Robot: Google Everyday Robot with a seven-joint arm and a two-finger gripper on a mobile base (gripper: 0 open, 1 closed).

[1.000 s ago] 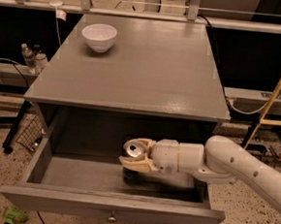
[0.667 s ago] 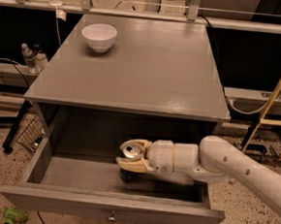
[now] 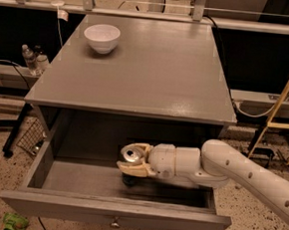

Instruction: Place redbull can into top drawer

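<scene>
The top drawer (image 3: pixel 54 180) is pulled open below the grey table (image 3: pixel 153 68), with a small round knob on its front (image 3: pixel 115 222). My gripper (image 3: pixel 132 158) reaches in from the right over the drawer's middle and is opening around the redbull can (image 3: pixel 130 155). The can stands upright, its silver pull-tab top facing up, its lower end close to the drawer floor. The fingers (image 3: pixel 132 169) hide most of the can's side.
A white bowl (image 3: pixel 101 36) sits at the table's far left. My white arm (image 3: pixel 240 172) crosses the drawer's right side. A wire basket (image 3: pixel 30 138) and bottles (image 3: pixel 31 58) stand left of the table. A wooden ladder (image 3: pixel 286 98) leans at the right.
My gripper has moved slightly left and lower inside the drawer and is opening around the can.
</scene>
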